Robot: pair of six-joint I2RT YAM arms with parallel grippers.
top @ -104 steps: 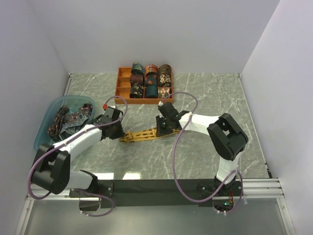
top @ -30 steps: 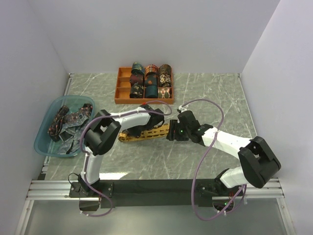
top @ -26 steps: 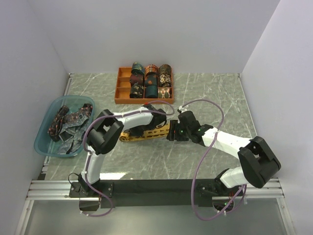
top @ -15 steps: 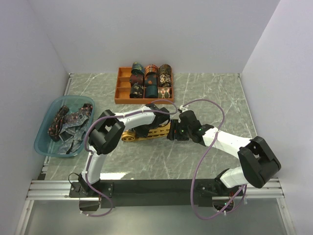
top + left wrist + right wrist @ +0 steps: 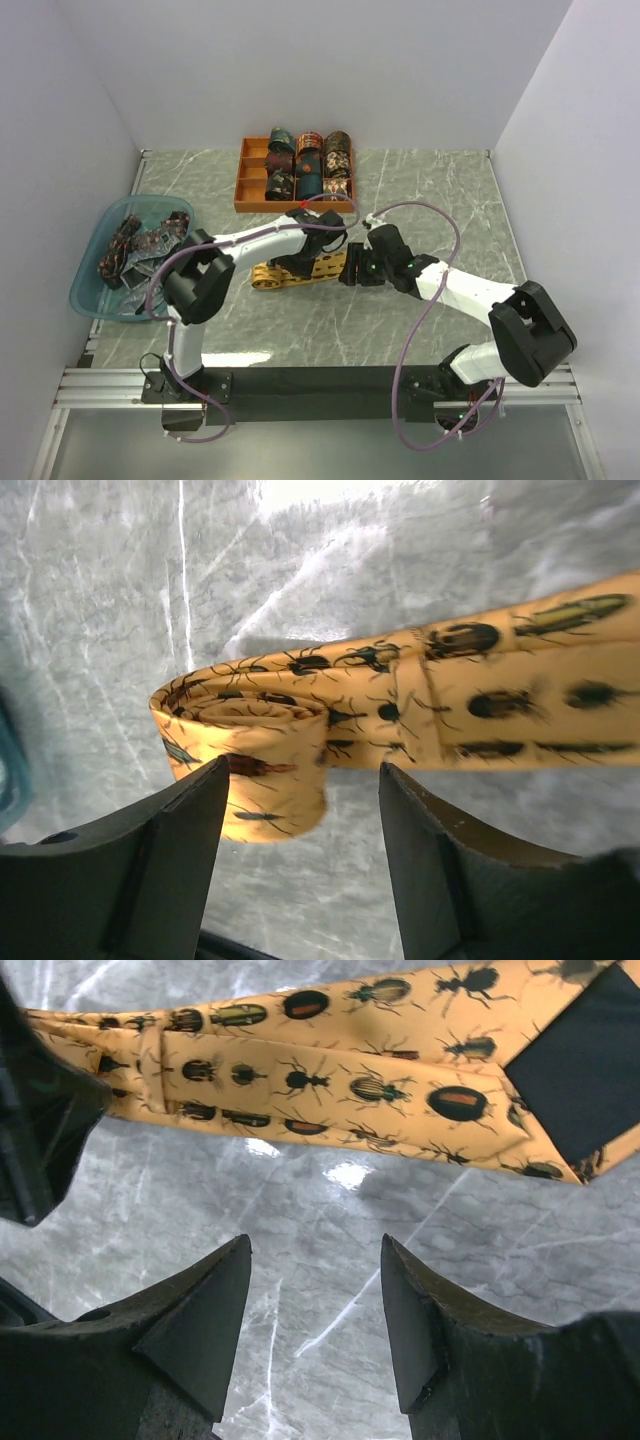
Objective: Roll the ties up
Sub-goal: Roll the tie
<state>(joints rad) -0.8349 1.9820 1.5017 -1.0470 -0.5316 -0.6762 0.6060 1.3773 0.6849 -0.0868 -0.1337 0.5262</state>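
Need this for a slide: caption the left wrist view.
Open left gripper over the rolled end of a yellow beetle-print tie lying on the marble table.

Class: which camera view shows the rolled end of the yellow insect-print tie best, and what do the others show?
The left wrist view: the rolled end sits close up, coil layers and insect print sharp. The top view shows it as a small yellow lump. The right wrist view misses it, showing just the flat tie.

The mustard tie (image 5: pixel 300 270) with dark beetle motifs lies flat on the worktop (image 5: pixel 430 190). Its left end is rolled into a small coil (image 5: pixel 250 730); the rest is stretched straight.
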